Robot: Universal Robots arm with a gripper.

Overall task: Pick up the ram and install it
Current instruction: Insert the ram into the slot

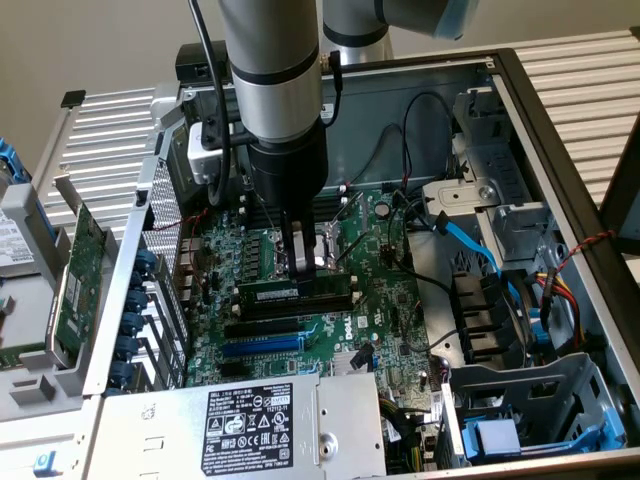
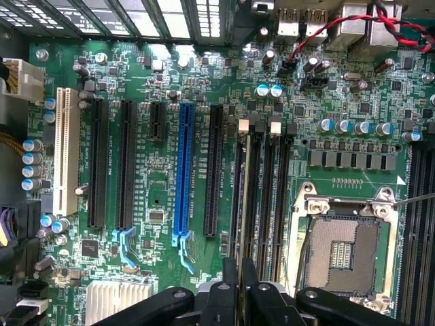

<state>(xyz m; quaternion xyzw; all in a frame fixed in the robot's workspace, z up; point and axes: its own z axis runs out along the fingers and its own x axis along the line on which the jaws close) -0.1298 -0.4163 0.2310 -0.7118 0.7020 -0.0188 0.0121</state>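
Down among the memory slots (image 2: 275, 197) beside the CPU socket (image 2: 343, 255), the hand (image 1: 299, 266) is clamping the ram (image 1: 296, 293) on edge along one slot; pressing squarely downward, keeping it upright, seems wisest.

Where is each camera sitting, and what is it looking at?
Exterior view: sits above the open computer case, off to one side, looking down at the motherboard; the arm and gripper show.
Wrist view: rides on the wrist, looking straight down onto the motherboard; the gripper shows.
Both share the motherboard, the gripper and the ram it pinches.
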